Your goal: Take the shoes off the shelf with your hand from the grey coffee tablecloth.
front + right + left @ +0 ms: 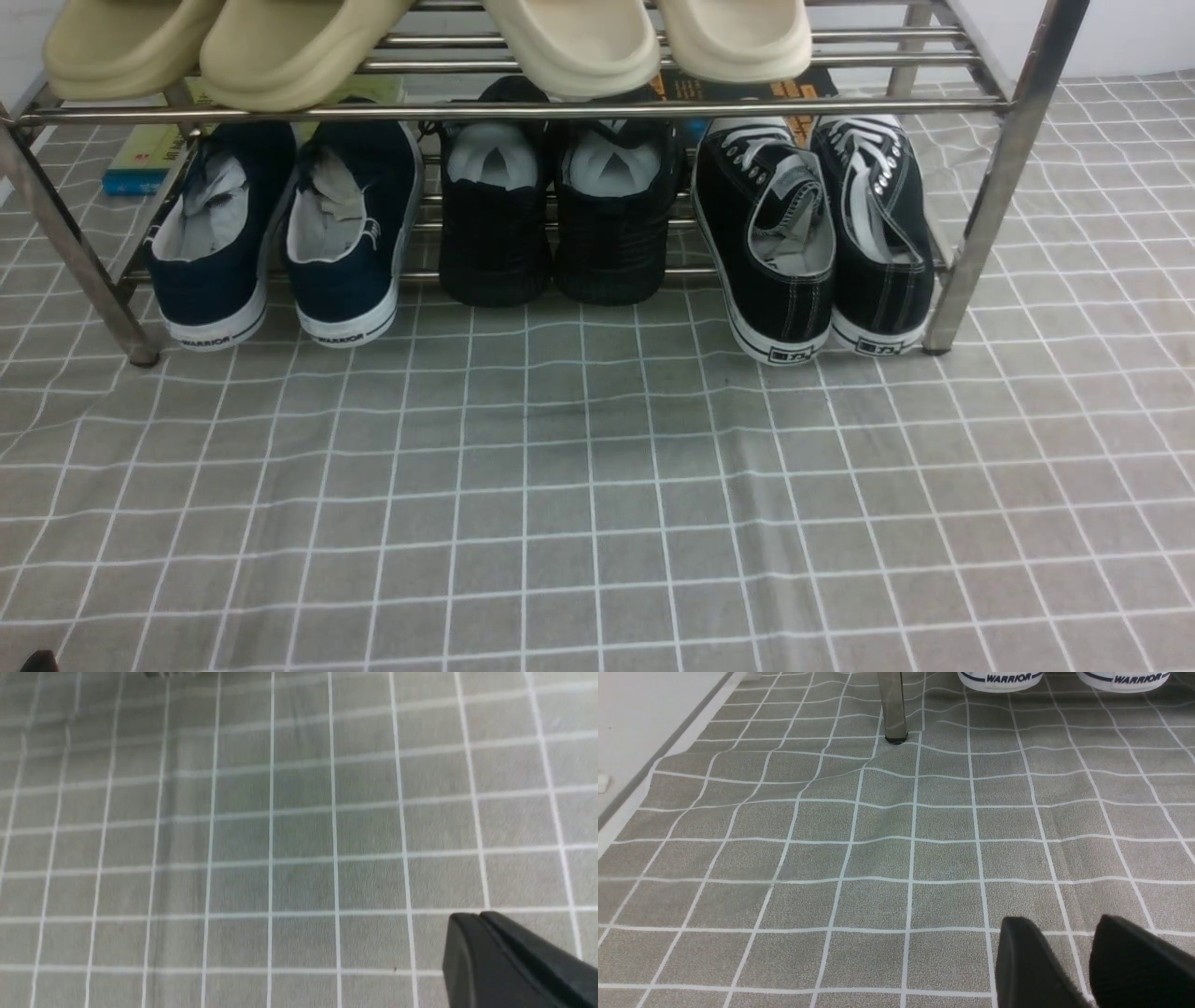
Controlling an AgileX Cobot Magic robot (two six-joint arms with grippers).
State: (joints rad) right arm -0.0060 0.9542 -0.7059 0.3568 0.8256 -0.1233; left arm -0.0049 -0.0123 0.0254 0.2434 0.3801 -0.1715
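Opening step, reach under way: right hand moving over the grey coffee tablecloth (597, 523) on the bench, well short of the shelf (1004, 187), with the shoes (794, 280) on its lower tier far ahead on the right hand's side. Shows the left hand (1066, 924) parted and empty, the right hand (479, 917) closed on nothing. Calls next, likely, for opening the right hand and reaching further forward under the top rail to the heels.

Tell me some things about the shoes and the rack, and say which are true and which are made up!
1. The black sneakers with white laces sit at the right end of the rack's lower level. True.
2. The navy shoes are in the middle. False: they are at the left end; the all-black pair is in the middle.
3. Beige slippers lie on the top level. True.
4. The cloth is plain red. False: it is grey with white grid lines.
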